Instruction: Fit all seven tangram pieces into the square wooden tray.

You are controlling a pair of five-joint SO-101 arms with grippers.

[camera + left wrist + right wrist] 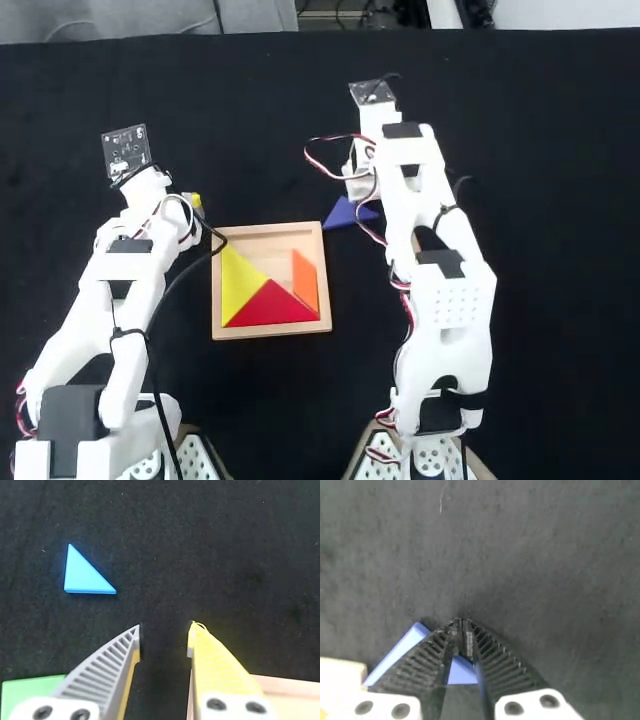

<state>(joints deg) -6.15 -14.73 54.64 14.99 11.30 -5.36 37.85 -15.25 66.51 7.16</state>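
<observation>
One risk: right gripper [461, 624], pinched onto the thin dark blue triangular piece [343, 214] just off the square wooden tray's [270, 330] far right corner, may lose it through shallow hold; left gripper [165, 627] stands spread, empty.

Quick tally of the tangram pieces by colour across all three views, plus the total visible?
yellow piece: 1
red piece: 1
orange piece: 1
dark blue piece: 1
light blue piece: 1
green piece: 1
Total: 6 visible. The yellow, red and orange ones sit in the tray.
</observation>
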